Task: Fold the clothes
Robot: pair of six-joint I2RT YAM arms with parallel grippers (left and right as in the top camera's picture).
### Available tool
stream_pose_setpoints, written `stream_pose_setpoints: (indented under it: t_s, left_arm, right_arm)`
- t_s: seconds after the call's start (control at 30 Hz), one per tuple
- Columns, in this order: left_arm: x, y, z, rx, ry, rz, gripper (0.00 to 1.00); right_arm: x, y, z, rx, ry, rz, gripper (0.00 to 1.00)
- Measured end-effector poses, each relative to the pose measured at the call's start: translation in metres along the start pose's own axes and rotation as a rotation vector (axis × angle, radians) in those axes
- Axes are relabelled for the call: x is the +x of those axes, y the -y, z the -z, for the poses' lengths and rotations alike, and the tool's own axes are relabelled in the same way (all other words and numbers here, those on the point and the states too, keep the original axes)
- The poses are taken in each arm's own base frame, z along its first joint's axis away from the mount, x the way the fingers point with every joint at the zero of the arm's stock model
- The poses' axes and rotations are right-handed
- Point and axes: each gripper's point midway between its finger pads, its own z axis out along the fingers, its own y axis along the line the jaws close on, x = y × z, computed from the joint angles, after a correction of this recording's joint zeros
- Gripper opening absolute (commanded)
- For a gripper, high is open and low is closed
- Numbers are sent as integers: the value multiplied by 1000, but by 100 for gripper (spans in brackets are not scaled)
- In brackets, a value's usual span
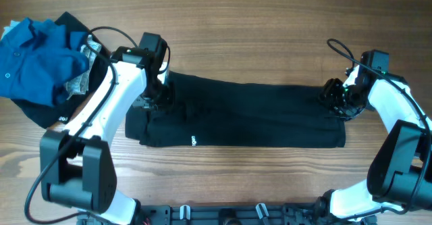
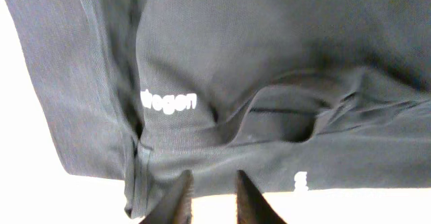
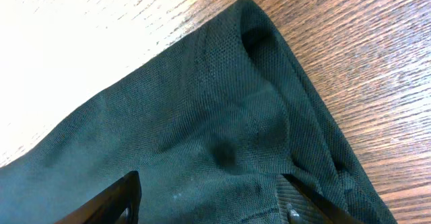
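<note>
A black shirt (image 1: 236,113) lies folded into a long, flat band across the middle of the wooden desk (image 1: 256,36), with one robot arm at each end. The left fingers (image 2: 179,200) stand slightly apart at the band's left end, and the right fingers (image 3: 118,196) stand wide apart over its right corner; neither pair grips cloth. This looks like a grasp, so both should take hold of the fabric's layers together, so that no layer snags and drags the fold open.
</note>
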Motion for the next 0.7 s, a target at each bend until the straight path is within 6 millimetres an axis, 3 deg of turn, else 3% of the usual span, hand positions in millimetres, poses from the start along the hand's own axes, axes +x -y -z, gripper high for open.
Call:
stream_pose_setpoints:
  t_s: [0.1, 0.2, 0.3, 0.37, 0.47, 0.57, 0.7]
  left_arm:
    - [-25, 6, 9, 30, 125, -9, 5]
    - [-44, 11, 3, 51, 211, -11, 14]
    - [-47, 10, -16, 58, 240, -12, 9]
    - [-36, 7, -35, 49, 205, -11, 8]
    - [-20, -4, -67, 10, 157, 3, 8]
    - [-33, -15, -68, -19, 217, 66, 6]
    - [-52, -55, -69, -47, 277, 215, 4]
  right_arm:
    - [-1, -6, 1, -41, -1, 25, 65]
    - [3, -5, 3, -71, -28, 24, 69]
    - [-1, 9, 8, -87, -30, -41, 72]
    - [-6, 30, 14, -92, -20, -116, 75]
    - [-5, 57, 21, -84, -32, -197, 77]
    - [0, 61, 21, -82, -45, -205, 80]
    - [19, 54, 3, -85, -75, -145, 84]
